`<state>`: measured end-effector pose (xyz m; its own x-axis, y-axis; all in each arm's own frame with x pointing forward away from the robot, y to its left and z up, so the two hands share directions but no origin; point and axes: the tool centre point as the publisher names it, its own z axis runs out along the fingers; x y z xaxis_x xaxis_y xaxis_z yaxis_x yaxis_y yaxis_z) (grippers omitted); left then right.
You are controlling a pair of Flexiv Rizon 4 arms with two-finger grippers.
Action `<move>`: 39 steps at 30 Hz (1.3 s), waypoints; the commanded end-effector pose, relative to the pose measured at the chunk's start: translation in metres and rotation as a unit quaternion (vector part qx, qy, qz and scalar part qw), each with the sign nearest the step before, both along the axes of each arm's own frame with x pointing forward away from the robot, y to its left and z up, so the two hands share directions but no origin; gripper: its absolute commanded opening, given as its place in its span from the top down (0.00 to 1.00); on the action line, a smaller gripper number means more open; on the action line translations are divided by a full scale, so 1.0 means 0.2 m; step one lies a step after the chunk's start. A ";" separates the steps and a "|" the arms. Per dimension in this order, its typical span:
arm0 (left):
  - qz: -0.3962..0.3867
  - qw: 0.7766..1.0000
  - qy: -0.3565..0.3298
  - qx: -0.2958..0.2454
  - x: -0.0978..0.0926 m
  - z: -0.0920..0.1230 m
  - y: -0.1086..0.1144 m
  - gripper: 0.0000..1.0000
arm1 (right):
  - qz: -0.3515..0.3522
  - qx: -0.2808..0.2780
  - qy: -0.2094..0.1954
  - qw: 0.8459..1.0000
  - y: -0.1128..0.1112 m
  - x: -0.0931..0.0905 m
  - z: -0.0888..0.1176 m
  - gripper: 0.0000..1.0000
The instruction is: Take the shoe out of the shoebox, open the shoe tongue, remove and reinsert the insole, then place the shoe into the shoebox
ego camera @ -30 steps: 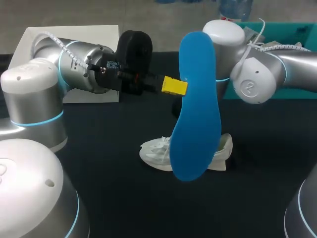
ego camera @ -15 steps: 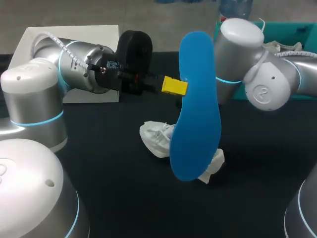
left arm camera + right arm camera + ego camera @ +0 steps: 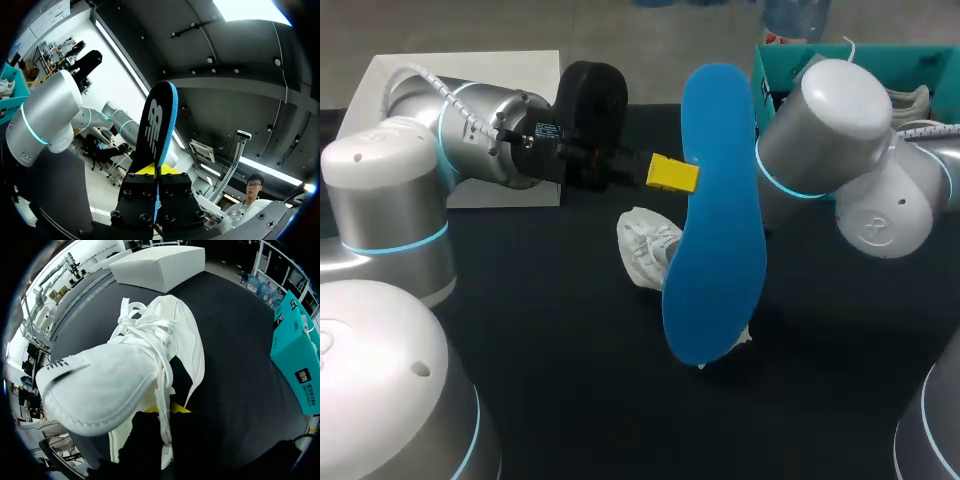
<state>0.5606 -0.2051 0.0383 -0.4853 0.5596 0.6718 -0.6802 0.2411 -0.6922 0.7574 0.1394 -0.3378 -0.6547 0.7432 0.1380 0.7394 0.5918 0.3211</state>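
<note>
My left gripper point(image 3: 672, 173) is shut on the edge of the blue insole point(image 3: 715, 230), holding it upright above the table's middle. In the left wrist view the insole point(image 3: 159, 125) stands edge-on between the fingers of that gripper point(image 3: 156, 172), dark top face showing. The white shoe point(image 3: 646, 250) sits behind the insole, mostly hidden by it. My right arm point(image 3: 830, 130) comes in from the right, with its gripper hidden behind the insole. In the right wrist view my right gripper point(image 3: 165, 412) is shut on the shoe point(image 3: 150, 355) at its rim, with the tongue point(image 3: 90, 385) folded out and laces loose.
The teal shoebox point(image 3: 880, 62) stands at the back right, and shows again as the teal box point(image 3: 295, 345) beyond the shoe. A white box point(image 3: 470, 75) lies at the back left and is also the white box point(image 3: 160, 265) past the shoe's toe.
My right arm has swung and turned the shoe: its toe has moved from lying left toward the back and it has tipped up. The left arm and insole have not moved.
</note>
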 end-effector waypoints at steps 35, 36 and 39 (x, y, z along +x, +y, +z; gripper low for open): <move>0.000 1.000 0.000 0.000 0.00 0.00 0.00 1.00 | -0.301 0.022 0.178 0.937 0.03 0.04 -0.10 1.00; 0.000 1.000 0.000 0.000 0.00 0.00 0.00 1.00 | -0.296 0.021 0.178 0.938 0.03 0.04 -0.10 1.00; 0.000 1.000 0.000 0.000 0.00 0.00 0.00 1.00 | -0.292 0.017 0.171 0.941 0.04 0.06 -0.12 1.00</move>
